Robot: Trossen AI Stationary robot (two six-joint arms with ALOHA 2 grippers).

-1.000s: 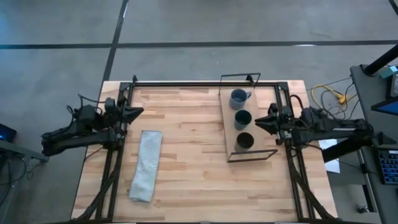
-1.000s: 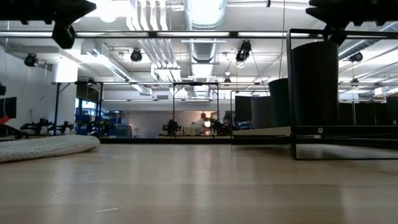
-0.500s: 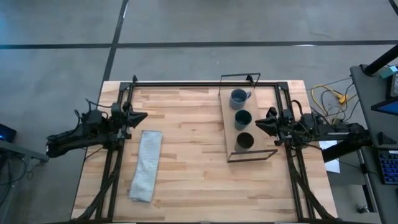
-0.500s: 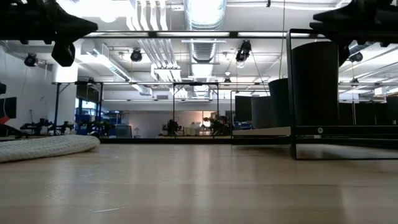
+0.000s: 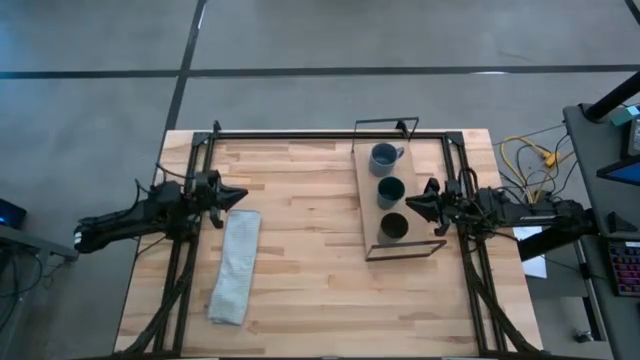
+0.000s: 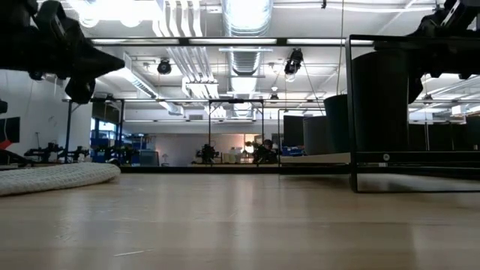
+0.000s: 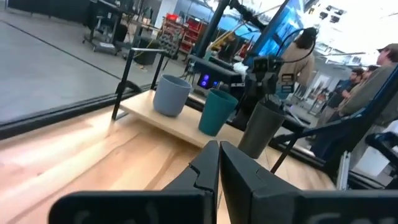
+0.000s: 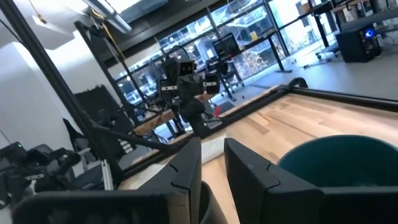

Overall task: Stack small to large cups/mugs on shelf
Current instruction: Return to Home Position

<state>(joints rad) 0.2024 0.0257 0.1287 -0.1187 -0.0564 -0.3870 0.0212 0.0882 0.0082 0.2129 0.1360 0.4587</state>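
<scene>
Three cups stand in a row on the shelf [image 5: 370,205] by the table's right edge: blue-grey mug [image 5: 382,158] toward the far end, dark green cup [image 5: 390,190] mid-board, dark cup [image 5: 394,226] nearest. None nested, so stacking is all ahead, I judge. My right gripper [image 5: 422,198], fingers a slit apart and empty, hovers beside the shelf; my left gripper [image 5: 238,195], shut, moves down just beyond the far end of the folded cloth [image 5: 234,265]. Only the overhead view shows the mug's handle; my left wrist view shows people beyond.

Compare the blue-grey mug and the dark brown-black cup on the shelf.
The blue-grey mug has a side handle; the dark brown-black cup shows none. The mug is pale, the cup near black. The mug stands at the shelf's far end, the cup at its near end. Both stand upright, mouths up.
</scene>
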